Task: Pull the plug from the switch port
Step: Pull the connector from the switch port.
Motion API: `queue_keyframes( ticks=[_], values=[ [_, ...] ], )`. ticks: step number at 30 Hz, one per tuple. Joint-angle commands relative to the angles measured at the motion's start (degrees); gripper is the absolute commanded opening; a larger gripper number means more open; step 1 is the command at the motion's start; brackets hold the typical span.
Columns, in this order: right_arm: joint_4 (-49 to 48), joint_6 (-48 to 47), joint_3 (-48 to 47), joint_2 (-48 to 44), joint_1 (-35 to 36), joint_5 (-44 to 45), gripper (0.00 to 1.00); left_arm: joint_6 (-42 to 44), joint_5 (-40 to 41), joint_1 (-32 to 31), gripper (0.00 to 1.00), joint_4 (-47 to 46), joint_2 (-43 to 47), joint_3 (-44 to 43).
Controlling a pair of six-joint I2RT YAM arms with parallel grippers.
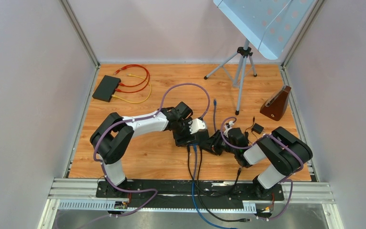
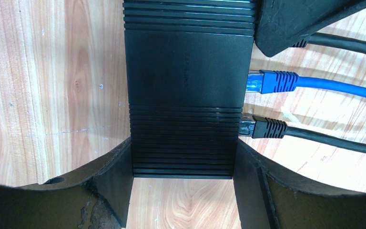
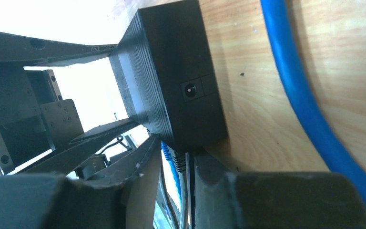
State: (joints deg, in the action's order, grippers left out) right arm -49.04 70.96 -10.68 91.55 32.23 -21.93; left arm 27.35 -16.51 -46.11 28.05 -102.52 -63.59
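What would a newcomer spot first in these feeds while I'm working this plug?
Both arms meet at the table's centre over the black switch, which the left gripper clamps by its sides. On its port side a bright blue plug sits above a black plug, and the right gripper hides where the top black cable enters. A second black box lies at the far left corner.

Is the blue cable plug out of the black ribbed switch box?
No, the blue plug sits seated in the black switch box.
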Motion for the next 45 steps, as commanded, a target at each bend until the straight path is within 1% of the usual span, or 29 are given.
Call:
queue_keyframes(
  ticks=[1, 3, 5, 9, 11, 14, 17, 23, 25, 27, 29, 30, 32, 34, 36, 39, 40, 43, 45],
  values=[
    [-1.6, 4.7, -0.7, 0.7, 0.6, 0.9, 0.35, -1.1, -2.7, -0.7, 0.70, 1.1, -1.1, -1.1],
    [-1.6, 5.4, 0.1, 0.2, 0.6, 2.2, 0.38, -1.2, -2.8, -0.7, 0.70, 1.2, -1.1, -1.1],
    [0.7, 4.9, -0.1, -0.8, 0.6, 3.8, 0.37, -1.4, -2.8, -0.7, 0.69, 1.3, -1.2, -1.1],
    [5.7, 3.1, -1.4, -2.4, 0.6, 4.7, 0.27, -1.7, -3.4, -0.7, 0.69, 1.3, -1.1, -0.9],
    [6.7, 2.5, -1.7, -2.7, 0.6, 4.6, 0.23, -1.5, -3.3, -0.7, 0.69, 1.4, -1.2, -1.0],
    [7.9, 2.3, -1.6, -3.6, 0.5, 5.1, 0.20, -1.6, -3.4, -0.7, 0.69, 1.5, -1.1, -0.9],
    [12.9, 0.4, -2.9, -4.8, 0.6, 5.9, 0.17, -1.6, -3.6, -0.7, 0.68, 1.7, -1.4, -1.1],
    [12.9, -1.2, -1.6, -7.2, 0.6, 5.5, 0.17, -1.3, -3.6, -0.7, 0.68, 2.2, -1.7, -1.6],
    [12.3, -1.7, -1.5, -7.8, 0.6, 4.9, 0.18, -1.4, -3.7, -0.7, 0.68, 2.2, -1.7, -1.6],
    [12.4, -2.8, -2.0, -8.1, 0.6, 3.7, 0.24, -1.5, -4.0, -0.7, 0.68, 2.1, -1.9, -1.6],
    [14.5, -3.9, -3.3, -8.5, 0.6, 3.4, 0.34, -1.8, -4.4, -0.7, 0.68, 2.1, -2.0, -1.6],
    [15.3, -4.1, -3.8, -8.7, 0.6, 3.5, 0.37, -2.0, -4.4, -0.8, 0.68, 2.2, -2.2, -1.7],
    [15.7, -4.1, -4.4, -8.4, 0.6, 3.9, 0.40, -2.2, -4.3, -1.0, 0.68, 2.3, -2.5, -1.8],
    [15.4, -3.8, -4.8, -7.5, 0.6, 4.0, 0.39, -2.1, -4.3, -1.0, 0.68, 2.2, -2.5, -1.8],
    [14.4, -3.4, -5.1, -6.2, 0.6, 3.6, 0.35, -2.2, -4.3, -1.0, 0.68, 2.2, -2.5, -1.8],
    [12.5, -2.6, -5.0, -4.0, 0.5, 2.6, 0.26, -2.4, -4.4, -1.0, 0.67, 2.4, -2.6, -1.8],
    [12.0, -2.5, -5.0, -3.6, 0.6, 2.3, 0.24, -2.4, -4.4, -1.0, 0.67, 2.5, -2.6, -1.9],
    [11.8, -2.5, -4.5, -3.5, 0.5, 2.4, 0.23, -2.5, -4.3, -1.0, 0.67, 2.5, -2.6, -1.9],
    [11.9, -2.8, -4.1, -4.0, 0.6, 2.5, 0.26, -2.5, -4.3, -1.0, 0.67, 2.6, -2.7, -2.0]
  ],
)
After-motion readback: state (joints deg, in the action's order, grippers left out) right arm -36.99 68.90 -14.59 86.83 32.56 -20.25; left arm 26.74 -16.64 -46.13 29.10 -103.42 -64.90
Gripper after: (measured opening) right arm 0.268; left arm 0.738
